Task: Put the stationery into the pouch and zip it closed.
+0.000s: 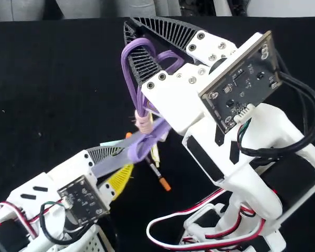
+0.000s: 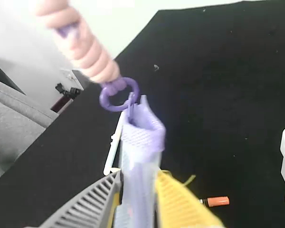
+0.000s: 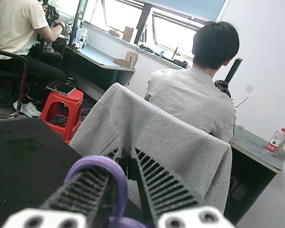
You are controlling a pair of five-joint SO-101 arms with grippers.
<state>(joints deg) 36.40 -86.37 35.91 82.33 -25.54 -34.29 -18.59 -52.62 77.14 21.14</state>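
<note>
– Left gripper [image 1: 115, 167], what has it got?

– It is clamped on the pouch [image 1: 132, 149]. The left wrist view shows the purple mesh pressed between a grey finger and a yellow one. That arm comes in from the near left corner.

– And the right gripper [image 1: 128, 25]?

– It sits at the far middle of the table [image 1: 52, 79], on the big white arm that rises from the near right. Its black ribbed fingers are drawn together with a narrow slit between them. They are closed on the purple strap [image 1: 130, 58], whose loop curls round one finger.

– So where is the pouch itself?

– Off the table, in the middle of the scene, slung between the two grippers. Its near end is in the left gripper. At its far end a purple ring [image 2: 116, 95] leads to a pink coiled bead [image 1: 143, 122], and from that bead the strap runs up to the right gripper.

– Is the zip open or shut?

– That cannot be told; the mouth of the pouch does not show clearly.

– Any stationery?

– One pen [image 1: 160, 178] with an orange cap lies on the black table near the middle. It is just right of the left gripper's yellow finger and touches neither gripper.
</note>
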